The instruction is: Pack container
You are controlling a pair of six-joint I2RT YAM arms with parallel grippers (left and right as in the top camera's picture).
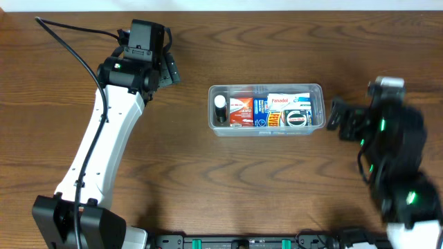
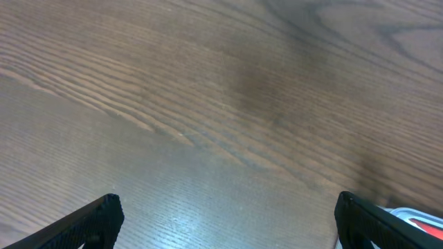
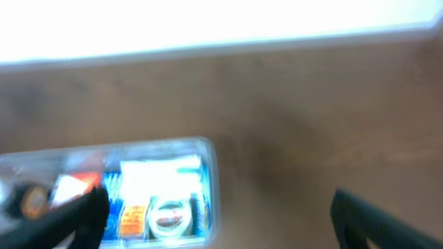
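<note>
The clear plastic container (image 1: 266,89) sits at the table's middle and holds several small boxes, a round white tape-like item and a white-capped dark bottle at its left end. It also shows, blurred, in the right wrist view (image 3: 212,173). My left gripper (image 1: 168,71) is open and empty over bare wood, left of the container; its fingertips frame bare table in the left wrist view (image 2: 225,218). My right gripper (image 1: 337,116) is open and empty just right of the container, blurred; its fingers straddle the container's right end in its wrist view (image 3: 221,214).
The brown wooden table (image 1: 221,180) surrounds the container. A dark rail (image 1: 242,242) runs along the front edge. A corner of white and red packaging (image 2: 419,220) shows at the lower right of the left wrist view.
</note>
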